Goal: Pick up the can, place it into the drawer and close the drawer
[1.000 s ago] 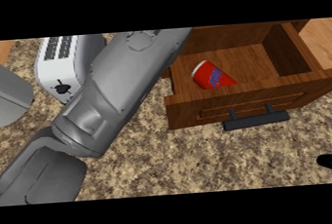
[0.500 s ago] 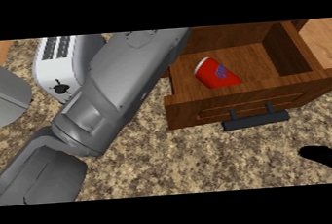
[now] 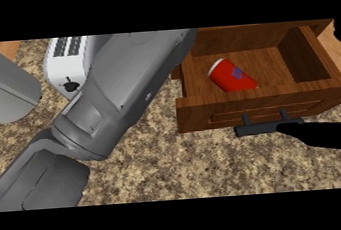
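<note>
Even, bright light falls from above. The drawer (image 3: 274, 74) walls cast soft shade inside, the near grey forearm (image 3: 120, 90) darkens the speckled tabletop (image 3: 206, 164) beneath; no glare.

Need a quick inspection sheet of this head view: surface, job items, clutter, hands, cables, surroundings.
Surface: speckled stone counter.
Job's things: red can lies tilted inside the open wooden drawer; dark handle faces the robot.
Clutter: white toaster at the far left, partly hidden by the left forearm.
Hands: right hand at the handle, fingers unclear; left hand not in view.
Cables: nothing seen.
Surroundings: grey rounded object at the left edge.
</note>
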Tool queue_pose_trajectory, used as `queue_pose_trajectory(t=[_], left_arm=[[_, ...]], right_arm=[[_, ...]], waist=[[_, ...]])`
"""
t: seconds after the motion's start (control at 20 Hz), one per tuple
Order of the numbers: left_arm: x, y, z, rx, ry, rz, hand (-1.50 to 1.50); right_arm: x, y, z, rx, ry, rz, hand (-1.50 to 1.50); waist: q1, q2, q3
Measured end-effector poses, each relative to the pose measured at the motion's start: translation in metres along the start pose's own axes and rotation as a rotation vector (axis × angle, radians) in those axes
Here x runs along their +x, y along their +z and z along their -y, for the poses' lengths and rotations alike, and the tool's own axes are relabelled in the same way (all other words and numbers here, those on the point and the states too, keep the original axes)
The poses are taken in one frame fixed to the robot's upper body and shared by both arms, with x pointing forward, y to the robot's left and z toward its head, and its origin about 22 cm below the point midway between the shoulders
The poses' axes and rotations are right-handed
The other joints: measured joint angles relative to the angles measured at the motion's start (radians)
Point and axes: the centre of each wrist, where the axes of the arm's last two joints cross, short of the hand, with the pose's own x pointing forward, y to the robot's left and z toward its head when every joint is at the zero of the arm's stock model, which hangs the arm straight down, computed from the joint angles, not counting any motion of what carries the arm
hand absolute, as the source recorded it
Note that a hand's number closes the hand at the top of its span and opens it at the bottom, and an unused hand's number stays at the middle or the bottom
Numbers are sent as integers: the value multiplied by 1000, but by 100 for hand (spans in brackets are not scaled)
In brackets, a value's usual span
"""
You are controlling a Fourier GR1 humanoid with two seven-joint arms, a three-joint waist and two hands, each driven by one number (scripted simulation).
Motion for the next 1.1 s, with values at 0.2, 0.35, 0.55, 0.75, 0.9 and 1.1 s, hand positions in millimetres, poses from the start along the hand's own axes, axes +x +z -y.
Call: queue_pose_trajectory(t=[0.2,0.35,0.55,0.75,0.9,1.1], left_arm=[[2,0,1,8,-11,11,-150],[1,-1,1,-1,-28,13,-150],[-2,-5,-7,-7,-34,6,-150],[-2,-6,-10,-14,-18,-1,-150],[-4,-11,-21,-5,-11,-1,-150],[-4,-16,-36,13,-15,5,-150]], right_arm=[[-11,-13,-26,46,110,4,-150],[-18,-24,-47,74,181,4,-150],[-35,-35,-73,113,279,-4,-150],[-51,-48,-103,135,357,-3,-150],[-58,-58,-125,131,394,3,-150],[-74,-70,-146,117,435,-5,-150]], waist=[[17,-4,0],[33,-7,-1],[50,-10,-1],[64,-14,-1],[71,-15,-1],[83,-18,-2]])
